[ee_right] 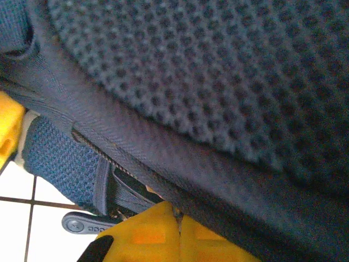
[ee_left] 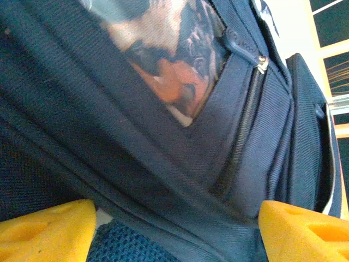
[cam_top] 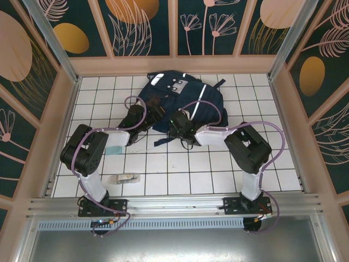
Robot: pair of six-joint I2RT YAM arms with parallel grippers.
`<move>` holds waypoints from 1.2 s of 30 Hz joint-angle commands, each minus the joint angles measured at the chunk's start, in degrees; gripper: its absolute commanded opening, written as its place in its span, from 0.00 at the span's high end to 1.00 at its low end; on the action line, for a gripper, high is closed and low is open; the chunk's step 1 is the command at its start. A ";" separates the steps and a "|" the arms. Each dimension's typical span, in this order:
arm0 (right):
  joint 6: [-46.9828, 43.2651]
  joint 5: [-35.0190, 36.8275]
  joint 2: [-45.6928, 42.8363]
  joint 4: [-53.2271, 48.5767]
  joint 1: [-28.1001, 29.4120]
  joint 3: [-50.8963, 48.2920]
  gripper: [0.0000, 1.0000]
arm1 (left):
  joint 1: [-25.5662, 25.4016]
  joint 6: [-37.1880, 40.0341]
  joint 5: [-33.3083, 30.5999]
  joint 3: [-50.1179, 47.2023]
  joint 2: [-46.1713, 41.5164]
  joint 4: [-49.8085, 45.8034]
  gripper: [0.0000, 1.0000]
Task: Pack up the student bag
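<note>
Left arm elbow-out at left, forearm angled in toward centre, left gripper jaws wide apart with yellow fingers at the wrist view's bottom corners; right arm mirrors it, right gripper clamped fully, yellow pads pressed together.

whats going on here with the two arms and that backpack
Both arms are working on the navy student bag, which lies towards the back of the tiled table. The right gripper has its jaws shut, seemingly pinching the bag's edge by the zipper. The left gripper is wide open over the bag's outside, where a colourful printed panel is set in the fabric. A small clear packet lies on the tiles near the left arm, not yet packed.
</note>
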 commanded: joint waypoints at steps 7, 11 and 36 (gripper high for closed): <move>-8.86 -10.37 -9.14 -7.74 -5.68 -4.93 1.00 | 4.03 3.71 -2.59 4.04 4.05 -6.73 0.21; -11.43 -15.20 -10.94 -11.86 -7.99 -7.44 1.00 | 5.63 5.49 -3.52 8.04 6.80 -8.37 0.21; -19.30 -31.67 -15.71 -15.27 -13.99 -6.15 1.00 | 8.72 15.21 -4.83 37.87 22.96 -18.65 0.19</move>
